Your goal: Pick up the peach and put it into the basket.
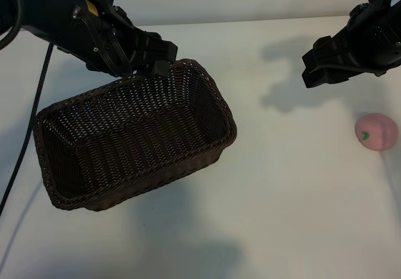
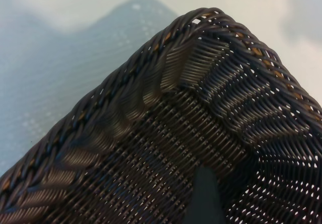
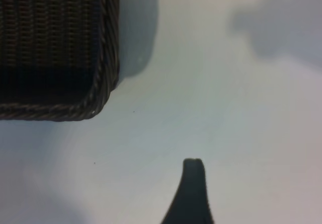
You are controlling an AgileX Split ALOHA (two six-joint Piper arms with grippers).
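Exterior view: peach (image 1: 376, 130) on table (image 1: 294, 185) below-right of the nearer right hand (image 1: 322, 72), jaws wide, empty; left hand (image 1: 156, 56) open at basket (image 1: 135, 138) rim

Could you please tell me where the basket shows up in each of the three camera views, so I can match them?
Exterior view: the basket lies left of centre on the table, its far rim under the left gripper.
Left wrist view: one rounded corner of it fills most of the picture.
Right wrist view: a corner sits at the upper left.
Shared landmark: the braided rim at a rounded corner.
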